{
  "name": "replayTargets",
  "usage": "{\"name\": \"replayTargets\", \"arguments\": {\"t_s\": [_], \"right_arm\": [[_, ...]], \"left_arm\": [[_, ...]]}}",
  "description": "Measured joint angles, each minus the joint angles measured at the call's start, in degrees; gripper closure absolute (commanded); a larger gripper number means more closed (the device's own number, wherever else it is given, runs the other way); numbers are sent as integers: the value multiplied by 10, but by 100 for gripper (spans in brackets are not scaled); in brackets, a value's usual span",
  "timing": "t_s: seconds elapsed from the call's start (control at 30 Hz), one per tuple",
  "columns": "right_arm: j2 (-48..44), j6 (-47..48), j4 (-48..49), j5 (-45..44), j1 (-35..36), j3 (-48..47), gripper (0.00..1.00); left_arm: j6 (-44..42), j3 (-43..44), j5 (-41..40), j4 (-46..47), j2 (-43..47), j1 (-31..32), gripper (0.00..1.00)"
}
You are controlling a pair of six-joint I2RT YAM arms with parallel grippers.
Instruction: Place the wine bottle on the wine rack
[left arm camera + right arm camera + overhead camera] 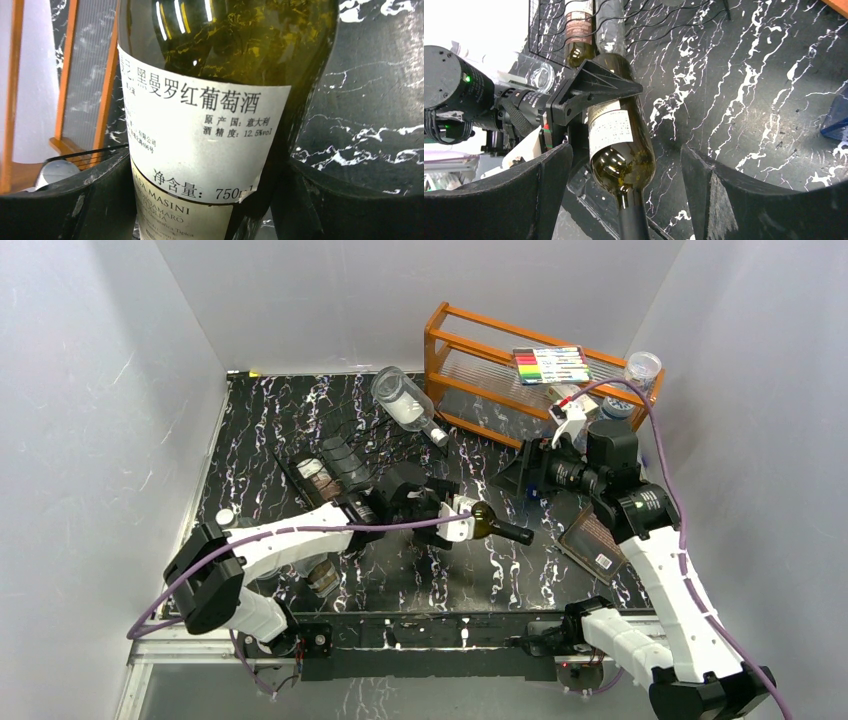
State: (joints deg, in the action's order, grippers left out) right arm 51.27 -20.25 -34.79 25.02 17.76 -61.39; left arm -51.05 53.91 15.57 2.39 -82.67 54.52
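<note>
Over black marbled table [280, 410], outstretched left pincer [462, 520] pinches the wine bottle [492, 523] sideways; right pincer [624, 160] stands spread.

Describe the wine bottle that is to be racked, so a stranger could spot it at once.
On the black marbled table, look near the middle, beside the wire wine rack. There the left gripper clamps a dark green wine bottle, neck pointing right. Unlike the bottles lying in the rack, it is outside it, in a gripper.
</note>
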Motion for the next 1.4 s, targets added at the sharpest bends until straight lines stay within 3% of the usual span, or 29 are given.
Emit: {"name": "replayTargets", "arguments": {"t_s": [0.3,0.63,0.9,1.13,1.4], "right_arm": [[7,7,3,74,0,35,17],[-19,-4,-2,99,0,73,16],[-56,-11,-13,103,0,117,18],[-54,-6,-14,106,7,125,27],[-5,10,-13,96,56,125,28]], "left_arm": [[-120,-12,-17,-7,49,0,92],[-203,-12,-61,1,53,0,93],[-210,-5,-88,-14,52,0,94],[-211,-5,-89,-23,52,0,93],[-225,17,-85,-40,52,0,93]]}}
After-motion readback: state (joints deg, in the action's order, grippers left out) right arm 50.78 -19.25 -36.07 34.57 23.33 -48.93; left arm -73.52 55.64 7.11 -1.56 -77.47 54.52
